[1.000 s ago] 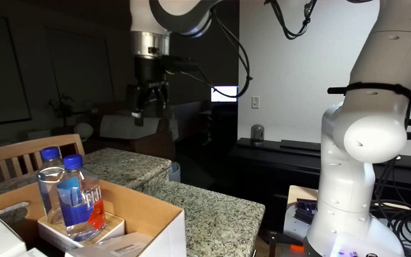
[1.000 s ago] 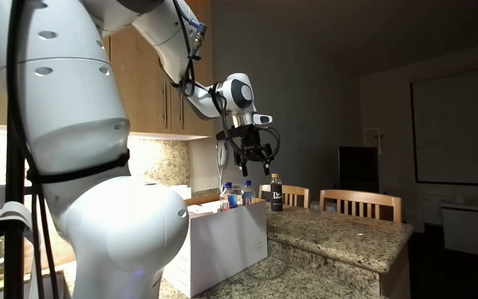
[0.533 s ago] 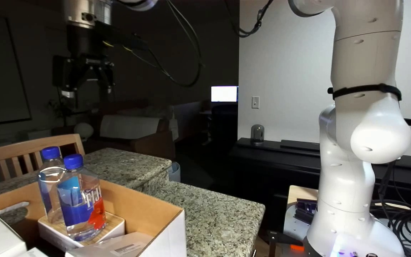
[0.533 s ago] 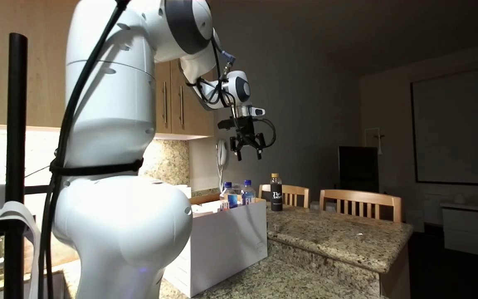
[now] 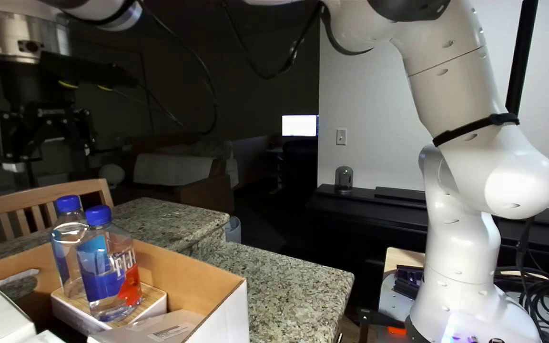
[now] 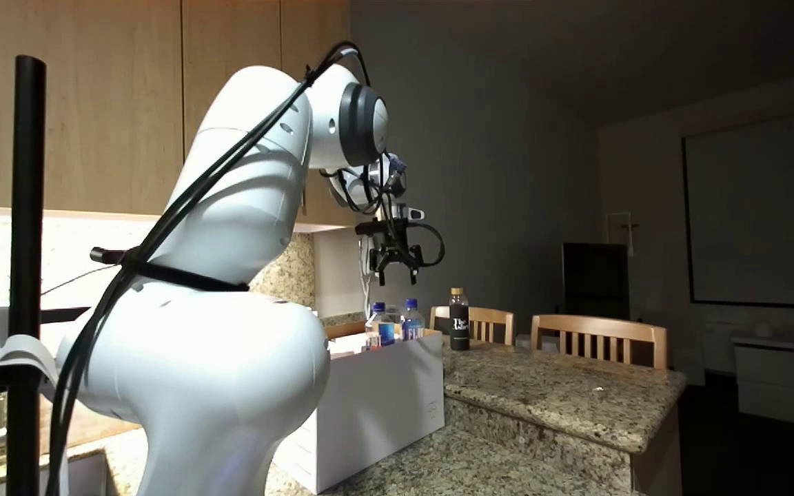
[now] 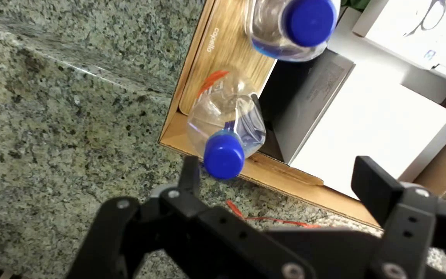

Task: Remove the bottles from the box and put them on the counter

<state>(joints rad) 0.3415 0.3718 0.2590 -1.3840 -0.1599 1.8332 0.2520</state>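
Two clear bottles with blue caps stand upright in the box. The one with the blue and red label (image 5: 107, 276) is in front of the plainer-looking one (image 5: 67, 257) in an exterior view. Their tops also show in an exterior view, left bottle (image 6: 380, 327) and right bottle (image 6: 411, 322). In the wrist view one bottle (image 7: 227, 116) is near the fingers and one (image 7: 292, 31) farther up. The box (image 5: 198, 281) has brown inner and white outer walls (image 6: 376, 413). It sits on the granite counter (image 5: 298, 295). My gripper (image 5: 50, 166) is open and empty above the bottles; its fingers (image 7: 281, 180) touch nothing.
A wood-topped white box (image 5: 150, 295) lies under the bottles. White boxes (image 7: 378, 128) fill the rest of the carton. A dark bottle with a tan cap (image 6: 460, 324) stands on the raised counter ledge (image 6: 562, 386). Wooden chairs (image 6: 604, 331) stand behind. A red string (image 7: 273, 221) lies on the counter.
The arm has swung my gripper over to the box. It rose a little, then came down above the bottles. It has stayed open. The bottles and box have not moved.
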